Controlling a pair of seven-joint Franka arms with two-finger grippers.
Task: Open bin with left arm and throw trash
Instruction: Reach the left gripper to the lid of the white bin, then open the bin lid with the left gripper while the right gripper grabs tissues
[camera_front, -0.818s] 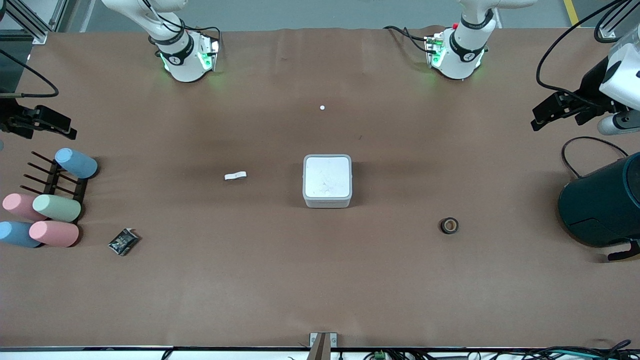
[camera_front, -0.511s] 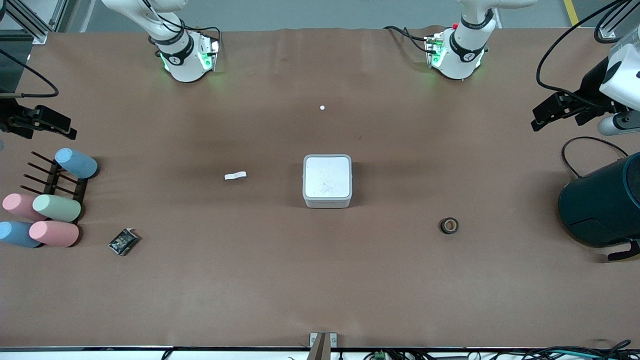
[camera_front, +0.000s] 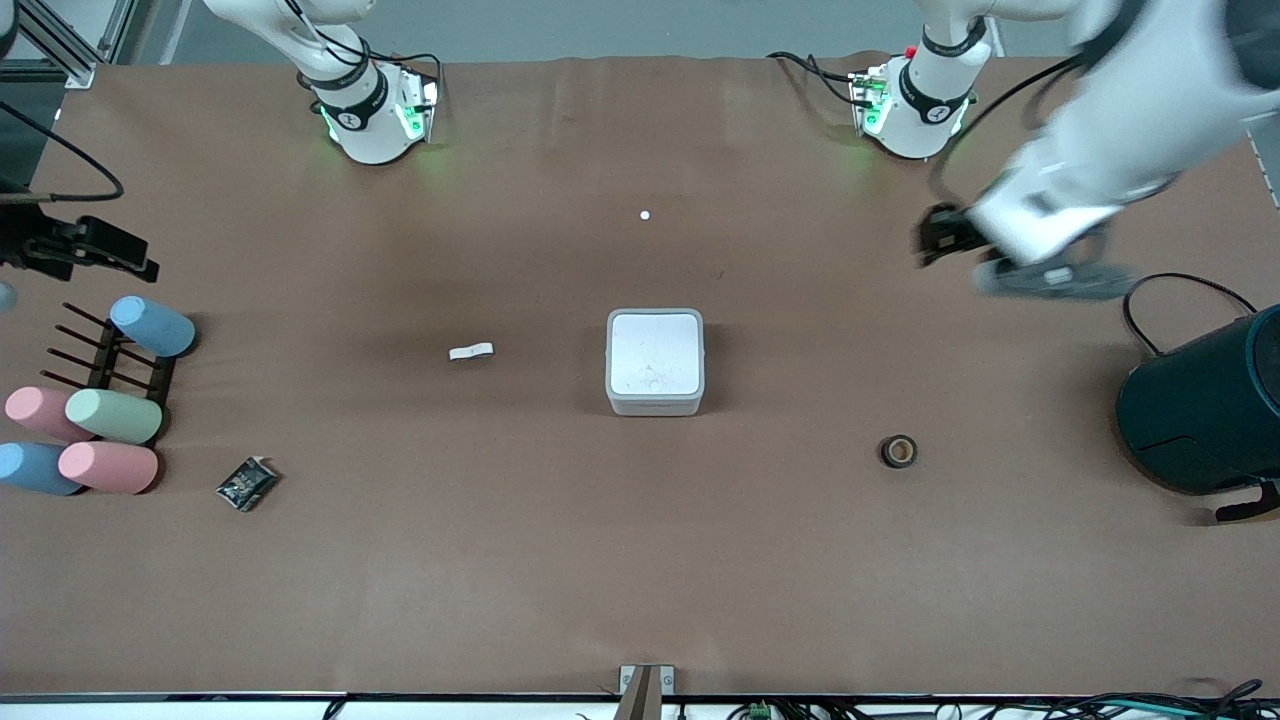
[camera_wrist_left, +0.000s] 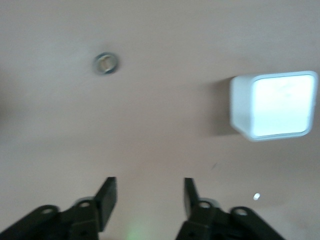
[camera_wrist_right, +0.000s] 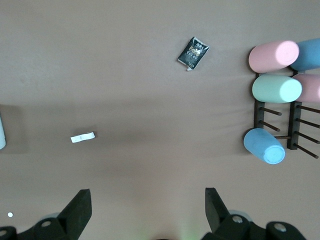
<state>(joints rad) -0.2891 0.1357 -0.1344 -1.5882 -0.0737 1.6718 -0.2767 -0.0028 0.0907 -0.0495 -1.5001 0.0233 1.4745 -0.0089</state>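
Your bin: frame centre on the bench, lid shut. Wrapper lower left, paper strip centre-left, tape ring lower right. Left pincer: upper right, spread, empty. Right pincer: left edge, spread, waiting.

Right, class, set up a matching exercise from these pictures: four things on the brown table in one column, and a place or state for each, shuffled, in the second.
Things:
1. small square white-grey plastic bin
2. crumpled black foil wrapper
3. small dark ring of tape
4. left gripper

Places or states:
A. open, in the air, holding nothing
B. mid-table, lid shut
C. near the rack of pastel cups
D. toward the left arm's end, nearer the front camera than the bin

Pairs: 1-B, 2-C, 3-D, 4-A
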